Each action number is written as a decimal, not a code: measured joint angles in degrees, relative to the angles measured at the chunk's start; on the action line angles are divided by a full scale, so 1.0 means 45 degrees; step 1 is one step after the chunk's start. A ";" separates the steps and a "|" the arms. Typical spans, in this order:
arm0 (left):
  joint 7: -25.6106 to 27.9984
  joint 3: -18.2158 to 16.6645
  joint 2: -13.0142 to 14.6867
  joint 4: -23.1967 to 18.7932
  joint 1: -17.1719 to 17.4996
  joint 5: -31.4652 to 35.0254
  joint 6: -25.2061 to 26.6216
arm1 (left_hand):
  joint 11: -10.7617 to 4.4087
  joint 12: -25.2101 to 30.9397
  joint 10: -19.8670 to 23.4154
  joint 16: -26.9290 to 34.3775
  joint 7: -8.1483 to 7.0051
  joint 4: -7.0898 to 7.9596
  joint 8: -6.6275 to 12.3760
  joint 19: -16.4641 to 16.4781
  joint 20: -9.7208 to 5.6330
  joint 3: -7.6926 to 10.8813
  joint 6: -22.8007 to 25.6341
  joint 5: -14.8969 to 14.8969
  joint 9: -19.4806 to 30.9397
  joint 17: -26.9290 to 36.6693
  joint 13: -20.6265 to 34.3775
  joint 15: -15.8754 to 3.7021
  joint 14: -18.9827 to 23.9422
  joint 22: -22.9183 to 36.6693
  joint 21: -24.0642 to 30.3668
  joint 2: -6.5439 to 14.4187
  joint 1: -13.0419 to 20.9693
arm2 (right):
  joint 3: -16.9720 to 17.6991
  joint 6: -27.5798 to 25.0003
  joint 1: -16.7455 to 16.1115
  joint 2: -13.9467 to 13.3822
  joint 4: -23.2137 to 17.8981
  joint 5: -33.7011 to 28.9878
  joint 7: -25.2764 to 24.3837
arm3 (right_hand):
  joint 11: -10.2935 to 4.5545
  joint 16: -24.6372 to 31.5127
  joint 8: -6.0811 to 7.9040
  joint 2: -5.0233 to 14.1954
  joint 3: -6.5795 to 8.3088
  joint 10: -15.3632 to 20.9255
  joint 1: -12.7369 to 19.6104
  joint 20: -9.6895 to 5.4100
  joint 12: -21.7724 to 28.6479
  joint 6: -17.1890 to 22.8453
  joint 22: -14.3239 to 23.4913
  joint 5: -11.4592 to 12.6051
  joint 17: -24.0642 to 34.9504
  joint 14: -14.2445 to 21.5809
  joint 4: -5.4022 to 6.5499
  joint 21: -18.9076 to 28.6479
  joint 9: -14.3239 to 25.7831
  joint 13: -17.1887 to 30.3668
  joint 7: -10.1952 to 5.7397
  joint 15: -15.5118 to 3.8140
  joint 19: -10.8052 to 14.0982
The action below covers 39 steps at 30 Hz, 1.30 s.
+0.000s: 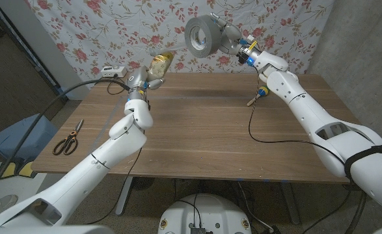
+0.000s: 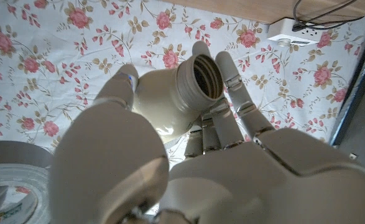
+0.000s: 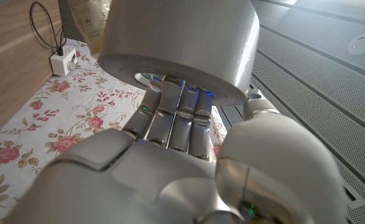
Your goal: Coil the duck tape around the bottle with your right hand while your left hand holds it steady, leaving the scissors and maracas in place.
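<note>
With your right hand [image 1: 239,47] gripping the duct tape roll [image 1: 202,34] aloft and your left hand [image 1: 138,81] holding the bottle [image 1: 159,64], a misaligned approach could knock the bottle loose.

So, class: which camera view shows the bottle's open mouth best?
The left wrist view: the bottle faces the camera, gripped by the left robot hand. Head view shows it small, sideways; right wrist view catches only an edge.

Even, soft indoor light with faint shadows; wrist views blur up close (the head view bends at its edges).
</note>
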 measured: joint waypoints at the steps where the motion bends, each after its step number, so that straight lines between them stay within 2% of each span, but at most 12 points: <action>1: 0.0065 -0.0002 -0.0050 0.0024 0.0001 -0.0006 0.0003 | 0.0033 -0.0001 0.0035 0.0000 0.0000 -0.0036 0.0069 0.0000 0.0000 0.0036 0.0000 -0.0074 -0.0004 0.0026 -0.0007 0.0028 0.0029 0.0014 0.0027 0.0000 0.0000 | -0.0002 0.0008 0.0013 0.0009 0.0020 0.0002 0.0015 | 0.0000 0.0000 0.0001 0.0000 0.0006 0.0000 0.0000 0.0001 0.0001 0.0000 0.0000 0.0000 0.0001 0.0000 0.0006 0.0040 -0.0008 0.0000 0.0000 0.0000 0.0000; 4: 0.0726 -0.0030 -0.0456 0.0252 0.0002 -0.0083 0.0074 | -0.0083 -0.0002 0.0222 0.0000 0.0000 -0.0039 0.1655 0.0069 -0.0068 0.0039 -0.0001 -0.0142 -0.0018 0.0057 -0.0035 -0.0300 0.0391 0.0014 0.0075 -0.0001 0.0001 | -0.0019 0.0057 0.0094 0.0058 0.0168 0.0004 0.0125 | 0.0020 0.0010 0.0061 0.0000 0.0007 0.0020 0.0000 0.0029 0.0006 0.0000 -0.0054 0.0000 0.0004 0.0000 0.0007 0.0097 -0.0046 0.0001 0.0000 0.0000 -0.0028; 7: 0.1519 -0.0041 -0.0796 0.0484 -0.0031 -0.0223 0.0112 | -0.0425 -0.0051 0.0706 -0.0001 -0.0077 -0.0074 0.1838 0.0069 -0.0068 0.0073 0.0076 -0.0220 -0.0077 0.0045 -0.0073 -0.0849 0.0881 0.0014 0.0114 -0.0001 0.0001 | -0.0027 0.0111 0.0162 0.0095 0.0280 0.0004 0.0192 | 0.0020 0.0048 0.0070 -0.0001 0.0008 0.0020 0.0001 0.0064 0.0008 0.0000 -0.0058 0.0000 0.0005 0.0000 0.0008 0.0160 -0.0048 0.0001 0.0000 0.0000 -0.0062; 9: 0.1519 -0.0048 -0.0963 0.0592 -0.0066 -0.0223 0.0112 | -0.1426 -0.0130 0.1799 0.0005 -0.0817 -0.0088 0.1896 0.0069 -0.0068 0.0087 0.0812 -0.0292 -0.0082 0.0023 -0.0150 -0.1811 0.1646 0.0014 0.0125 -0.0001 0.0001 | -0.0027 0.0146 0.0162 0.0095 0.0280 0.0005 0.0209 | 0.0020 0.0100 0.0195 -0.0003 0.0008 0.0020 0.0003 0.0056 0.0032 0.0000 -0.0113 0.0000 0.0006 0.0000 0.0008 0.0233 -0.0071 0.0001 0.0000 0.0000 -0.0070; 11: 0.2136 -0.0078 -0.1226 0.0810 -0.0112 -0.0313 0.0203 | -0.2165 -0.0202 0.2575 0.0052 -0.1513 -0.0090 0.1840 0.0069 -0.0068 0.0090 0.1509 -0.0365 -0.0082 0.0019 -0.0197 -0.2015 0.1763 0.0014 0.0125 -0.0001 0.0001 | -0.0025 0.0172 0.0204 0.0119 0.0386 0.0006 0.0222 | 0.0020 0.0102 0.0310 -0.0003 0.0008 0.0020 0.0003 0.0018 0.0099 -0.0001 -0.0116 0.0000 0.0008 0.0000 0.0008 0.0234 -0.0078 -0.0001 0.0000 -0.0001 -0.0108; 12: 0.2530 -0.0093 -0.1353 0.0912 -0.0132 -0.0386 0.0155 | -0.2270 -0.0203 0.2681 0.0049 -0.1572 -0.0138 0.1774 0.0070 -0.0069 0.0139 0.1568 -0.0373 -0.0082 0.0020 -0.0216 -0.2028 0.1750 0.0014 0.0125 0.0020 0.0022 | -0.0026 0.0185 0.0227 0.0156 0.0471 0.0003 0.0244 | 0.0020 0.0101 0.0312 -0.0003 0.0008 0.0020 0.0003 0.0018 0.0100 -0.0001 -0.0116 0.0000 0.0008 0.0000 0.0008 0.0234 -0.0078 -0.0010 0.0000 -0.0001 -0.0108; 14: 0.3004 -0.0133 -0.1591 0.1111 -0.0158 -0.0504 -0.0087 | -0.2749 -0.0246 0.3161 0.0035 -0.2073 -0.0098 0.1755 0.0138 -0.0137 0.0188 0.2069 -0.0402 -0.0125 0.0020 -0.0299 -0.2057 0.1778 0.0011 0.0125 0.1333 0.1335 | -0.0026 0.0221 0.0244 0.0197 0.0560 0.0000 0.0300 | 0.0020 0.0102 0.0318 -0.0003 0.0008 0.0020 0.0003 0.0018 0.0125 -0.0001 -0.0158 0.0000 0.0008 0.0000 0.0008 0.0328 -0.0077 -0.0030 0.0000 -0.0001 -0.0108; 15: 0.3260 -0.0175 -0.1723 0.1257 -0.0164 -0.0583 -0.0252 | -0.2795 -0.0258 0.3195 -0.0074 -0.2206 0.0433 0.1759 0.0138 -0.0137 0.0750 0.2209 -0.0452 -0.0142 -0.0015 -0.0305 -0.2071 0.1783 -0.0003 0.0125 0.2253 0.2185 | -0.0025 0.0252 0.0262 0.0225 0.0629 0.0000 0.0321 | 0.0020 0.0103 0.0338 -0.0003 0.0008 0.0020 0.0003 0.0018 0.0129 -0.0001 -0.0167 0.0000 0.0008 0.0000 0.0008 0.0328 -0.0078 -0.0031 0.0000 -0.0001 -0.0108; 16: 0.3418 -0.0211 -0.1812 0.1386 -0.0168 -0.0638 -0.0375 | -0.2795 -0.0280 0.3190 -0.0106 -0.2202 0.0582 0.1758 0.0137 -0.0137 0.0897 0.2206 -0.0501 -0.0142 -0.0032 -0.0290 -0.2060 0.1743 -0.0014 0.0125 0.2319 0.2252 | -0.0021 0.0280 0.0282 0.0255 0.0706 0.0000 0.0350 | 0.0020 0.0108 0.0343 -0.0003 0.0008 0.0020 0.0003 0.0018 0.0129 -0.0001 -0.0175 0.0000 0.0009 0.0000 0.0008 0.0329 -0.0095 -0.0031 0.0000 -0.0001 -0.0108; 25: 0.4832 -0.0496 -0.2399 0.2499 -0.0192 -0.1382 -0.2541 | -0.2796 -0.0298 0.3191 -0.0201 -0.2198 0.0620 0.1758 0.0206 -0.0206 0.0934 0.2203 -0.0639 -0.0203 -0.0157 -0.0322 -0.2043 0.1723 -0.0035 0.0125 0.2319 0.2253 | 0.0009 0.0458 0.0424 0.0457 0.1223 -0.0007 0.0609 | 0.0020 0.0151 0.0363 -0.0004 0.0008 0.0020 0.0004 0.0053 0.0132 -0.0001 -0.0236 -0.0002 0.0008 0.0000 0.0008 0.0429 -0.0170 -0.0094 -0.0001 -0.0001 -0.0223; 28: 0.4803 -0.0731 -0.2458 0.2761 -0.0164 -0.2268 -0.4241 | -0.2704 -0.0305 0.3285 -0.0253 -0.2224 0.0620 0.1755 0.0252 -0.0252 0.0934 0.2374 -0.0662 -0.0272 -0.0157 -0.0367 -0.2038 0.1729 -0.0081 0.0125 0.2318 0.2254 | 0.0034 0.0513 0.0507 0.0551 0.1494 -0.0034 0.0658 | 0.0020 0.0196 0.0363 -0.0004 0.0018 0.0020 0.0004 0.0047 0.0132 -0.0001 -0.0294 -0.0004 0.0008 0.0000 0.0019 0.0528 -0.0169 -0.0095 -0.0001 -0.0001 -0.0229; 39: 0.2231 -0.1655 -0.2672 0.3391 0.0024 -0.6156 -0.7649 | -0.2473 -0.0239 0.3622 -0.0410 -0.2255 0.0568 0.1656 0.0593 -0.0454 0.0989 0.2949 -0.0664 -0.0545 -0.0442 -0.0456 -0.2017 0.2526 -0.0080 0.0124 0.2232 0.2340 | 0.0103 0.0689 0.0694 0.0731 0.2094 -0.0112 0.0835 | 0.0021 0.0197 0.0364 -0.0004 0.0036 0.0020 0.0004 0.0066 0.0130 -0.0001 -0.0399 -0.0027 0.0009 0.0000 0.0036 0.0675 -0.0200 -0.0137 -0.0001 -0.0001 -0.0344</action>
